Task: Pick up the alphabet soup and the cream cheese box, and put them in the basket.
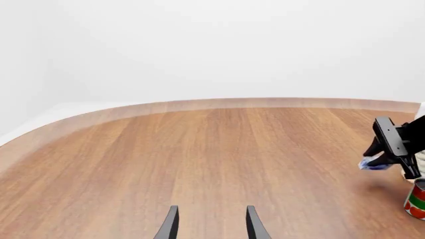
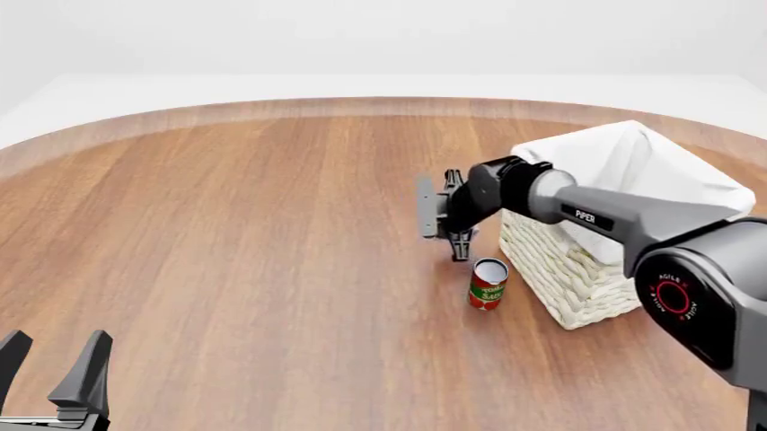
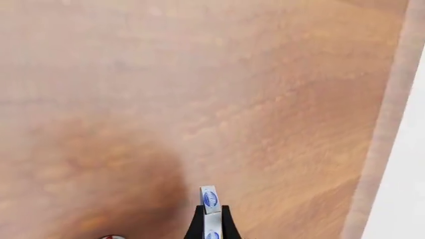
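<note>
My right gripper (image 3: 211,221) pinches the cream cheese box (image 3: 208,198) above the round wooden table (image 2: 240,224); my left gripper (image 2: 54,364) waits, parted, at seven o'clock; white surroundings.

table (image 2: 240,224): smooth matt wood grain | basket (image 2: 563,269): rough woven wicker, white cloth lining | red-green can (image 2: 487,284): glossy label

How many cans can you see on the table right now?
1: the red and green can standing beside the basket. No alphabet soup shows; it may be hidden inside the basket.
</note>
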`<state>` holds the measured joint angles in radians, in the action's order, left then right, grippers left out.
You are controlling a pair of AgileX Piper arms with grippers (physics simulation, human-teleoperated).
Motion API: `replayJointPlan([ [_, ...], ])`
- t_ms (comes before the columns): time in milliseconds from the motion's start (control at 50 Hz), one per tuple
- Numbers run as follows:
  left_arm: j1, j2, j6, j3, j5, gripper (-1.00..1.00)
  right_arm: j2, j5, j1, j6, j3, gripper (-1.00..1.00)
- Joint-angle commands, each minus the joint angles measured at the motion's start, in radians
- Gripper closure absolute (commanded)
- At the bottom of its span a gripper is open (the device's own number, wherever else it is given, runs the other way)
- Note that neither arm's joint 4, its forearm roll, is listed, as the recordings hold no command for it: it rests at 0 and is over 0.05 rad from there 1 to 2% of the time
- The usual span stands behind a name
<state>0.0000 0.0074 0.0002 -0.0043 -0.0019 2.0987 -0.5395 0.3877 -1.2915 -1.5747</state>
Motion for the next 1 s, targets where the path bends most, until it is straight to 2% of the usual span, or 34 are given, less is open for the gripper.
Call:
replayJointPlan([
  [20,0.0,0.0,0.0,0.0,0.0,-1.0,-0.04,0.069,0.005,0.008,-0.041,1.0],
  [120,0.0,0.0,0.0,0.0,0.0,-1.0,-0.07,0.076,0.005,-0.007,-0.01,1.0],
  [520,0.0,0.0,0.0,0.0,0.0,-1.0,-0.254,0.087,0.033,0.05,0.032,1.0],
  [860,0.0,0.0,0.0,0.0,0.0,-1.0,-0.331,0.091,0.059,0.166,-0.036,1.0],
  [1000,0.0,0.0,0.0,0.0,0.0,-1.0,-0.367,0.089,0.049,0.203,-0.021,1.0],
])
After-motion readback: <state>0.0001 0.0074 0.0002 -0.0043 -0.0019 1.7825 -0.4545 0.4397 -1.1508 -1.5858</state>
